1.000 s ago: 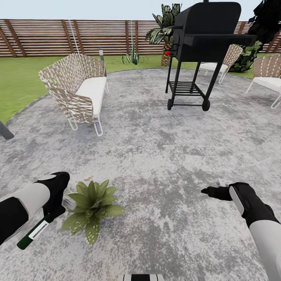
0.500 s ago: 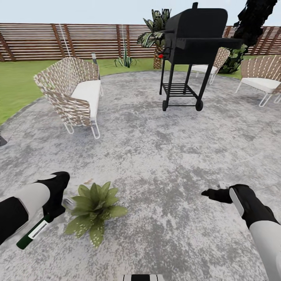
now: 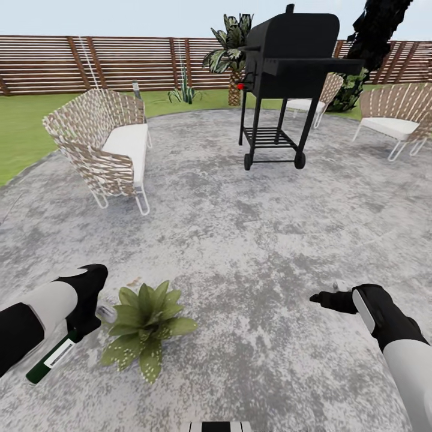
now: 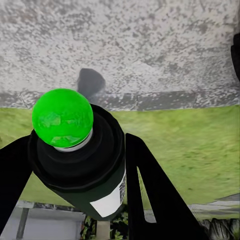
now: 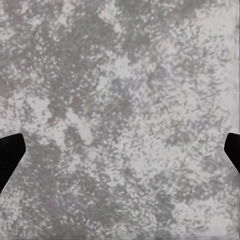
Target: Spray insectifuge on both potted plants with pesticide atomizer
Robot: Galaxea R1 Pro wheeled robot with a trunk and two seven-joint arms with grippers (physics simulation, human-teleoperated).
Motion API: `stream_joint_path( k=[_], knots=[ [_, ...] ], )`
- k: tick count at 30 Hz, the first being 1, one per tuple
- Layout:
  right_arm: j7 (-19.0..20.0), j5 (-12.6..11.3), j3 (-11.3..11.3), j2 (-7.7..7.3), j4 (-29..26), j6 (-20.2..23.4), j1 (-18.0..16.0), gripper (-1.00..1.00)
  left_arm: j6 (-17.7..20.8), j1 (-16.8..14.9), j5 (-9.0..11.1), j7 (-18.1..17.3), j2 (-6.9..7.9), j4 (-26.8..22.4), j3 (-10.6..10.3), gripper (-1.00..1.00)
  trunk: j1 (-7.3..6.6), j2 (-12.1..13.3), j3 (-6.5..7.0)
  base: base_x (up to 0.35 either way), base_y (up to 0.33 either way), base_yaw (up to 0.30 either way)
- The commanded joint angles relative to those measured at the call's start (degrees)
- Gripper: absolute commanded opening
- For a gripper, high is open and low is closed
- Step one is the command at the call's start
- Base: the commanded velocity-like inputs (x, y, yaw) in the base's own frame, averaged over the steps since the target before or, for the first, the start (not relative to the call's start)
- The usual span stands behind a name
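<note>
My left gripper (image 3: 81, 324) is shut on the pesticide atomizer (image 3: 51, 360), a dark green bottle with a white label, held slanted low over the paved patio. In the left wrist view the atomizer (image 4: 80, 165) shows a bright green round top between the two black fingers (image 4: 150, 190). One potted plant (image 3: 144, 327), a low rosette of pointed, pale-speckled leaves, sits right beside that gripper. My right gripper (image 3: 318, 296) hovers open and empty over bare paving, well to the plant's right; its fingertips (image 5: 10, 155) stand wide apart.
A wicker sofa (image 3: 102, 144) stands at the far left and a black grill (image 3: 288, 66) on wheels at the far centre. A wicker chair (image 3: 393, 114) is at the far right. Grass and a brown slatted fence (image 3: 90, 63) lie beyond. Grey paving (image 3: 252, 240) stretches ahead.
The whole view has shifted, with sofa and grill sliding left in the picture, so the camera has moved. Both arms keep their poses and the atomizer stays gripped.
</note>
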Motion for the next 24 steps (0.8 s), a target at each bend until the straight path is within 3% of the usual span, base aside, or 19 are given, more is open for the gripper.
stream_joint_path(
  k=[1, 8, 19, 24],
  knots=[
    [0.04, -0.19, -0.11, 0.02, 0.01, 0.29, -0.04, 1.0, 0.4, 0.03, -0.67, -0.51, 0.02, -0.21, 0.09, -1.0, -0.01, -0.02, -0.04, 0.0, 0.169, -0.256],
    [0.04, -0.18, -0.11, 0.02, -0.01, 0.29, -0.04, 1.0, 0.4, 0.07, -0.66, -0.51, -0.03, -0.21, 0.09, -1.0, -0.01, -0.02, -0.04, 0.0, 0.251, -0.174],
    [0.04, -0.18, -0.11, 0.02, 0.0, 0.29, -0.04, 1.0, 0.4, 0.08, -0.63, -0.56, -0.03, -0.21, 0.18, -1.0, -0.01, -0.02, -0.03, 0.0, 0.042, -0.01],
    [0.04, -0.2, -0.11, 0.02, 0.02, 0.29, -0.04, 1.0, 0.4, 0.08, -0.64, -0.52, -0.03, -0.21, 0.18, -1.0, -0.01, -0.02, 0.09, 0.0, 0.233, -0.209]
  ],
)
